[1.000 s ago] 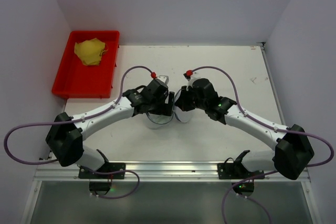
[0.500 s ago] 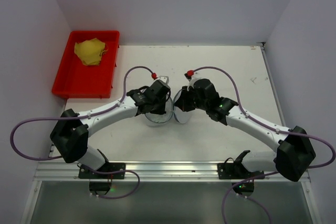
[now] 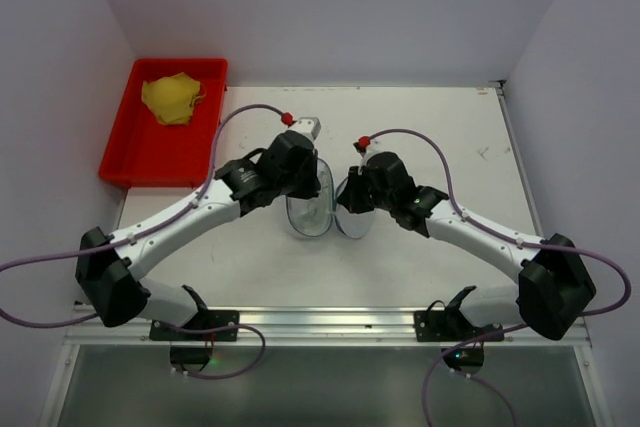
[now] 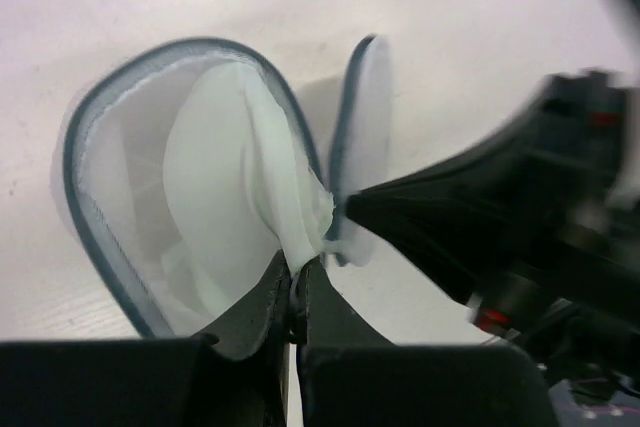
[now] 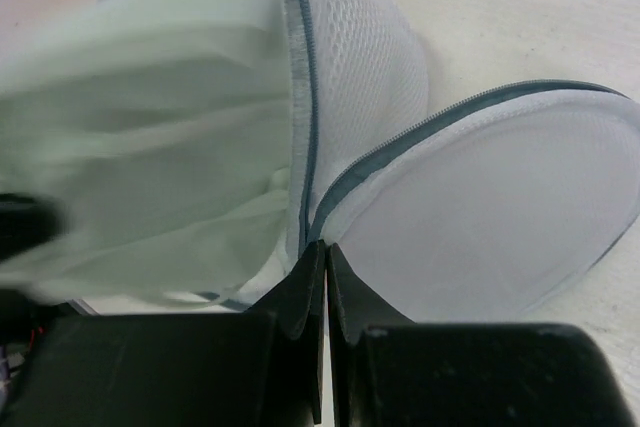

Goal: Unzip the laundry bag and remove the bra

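Observation:
The laundry bag [image 3: 308, 209] lies on its side mid-table, unzipped, with its round lid [image 5: 490, 207] swung open to the right. Pale white fabric, the bra [image 4: 230, 167], bulges out of the bag's mouth [image 4: 120, 177]. My left gripper [image 4: 297, 272] is shut on a fold of the bra at the mouth's edge. My right gripper [image 5: 326, 247] is shut on the bag's dark zip rim where the lid joins the mesh wall [image 5: 360, 57]. In the right wrist view the bra [image 5: 150, 137] is a blurred pale mass on the left. From above, both grippers [image 3: 303, 187] [image 3: 345, 199] meet at the bag.
A red tray [image 3: 140, 162] holding a yellow cloth [image 3: 172, 97] sits at the table's far left corner. White walls close in the table at the back and both sides. Purple cables loop above both wrists.
My left gripper has gone from open to shut, pinching the bra. The left arm has shifted toward the far side, and the bag now looks stretched longer. The right gripper stays shut on the rim.

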`<control>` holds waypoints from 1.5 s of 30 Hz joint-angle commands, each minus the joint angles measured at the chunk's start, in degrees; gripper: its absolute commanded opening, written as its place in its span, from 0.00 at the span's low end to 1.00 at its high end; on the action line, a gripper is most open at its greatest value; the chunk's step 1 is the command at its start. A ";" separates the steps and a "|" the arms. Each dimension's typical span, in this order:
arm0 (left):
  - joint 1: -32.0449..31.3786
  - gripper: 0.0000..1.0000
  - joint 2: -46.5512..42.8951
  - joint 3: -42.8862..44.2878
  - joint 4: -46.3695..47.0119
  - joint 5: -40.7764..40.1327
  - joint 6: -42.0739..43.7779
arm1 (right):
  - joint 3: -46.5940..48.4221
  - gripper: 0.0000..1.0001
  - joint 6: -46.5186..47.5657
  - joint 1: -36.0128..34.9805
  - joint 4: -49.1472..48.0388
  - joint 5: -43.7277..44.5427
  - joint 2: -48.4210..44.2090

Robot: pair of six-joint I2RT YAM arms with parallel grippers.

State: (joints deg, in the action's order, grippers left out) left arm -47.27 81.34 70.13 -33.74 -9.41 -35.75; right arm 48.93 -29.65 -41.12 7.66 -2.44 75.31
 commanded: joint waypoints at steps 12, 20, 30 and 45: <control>11.49 0.00 -15.51 12.74 6.41 13.28 -1.70 | -1.38 0.00 -2.25 1.83 -2.13 1.91 3.88; 15.53 0.00 -11.47 29.53 -7.74 -13.72 6.55 | -2.43 0.00 -4.10 3.77 -0.10 1.30 3.97; 30.72 0.00 -4.29 26.46 -3.53 -30.14 20.97 | -2.96 0.00 -3.14 3.77 -0.01 -1.87 1.25; 52.80 0.00 28.15 23.99 4.83 -33.66 24.68 | -6.74 0.00 -2.70 3.77 -6.34 -9.34 -0.25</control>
State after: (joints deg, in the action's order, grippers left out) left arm 5.63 104.51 92.90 -31.68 -40.36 -12.51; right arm 41.95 -33.15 -37.43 4.29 -10.13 76.27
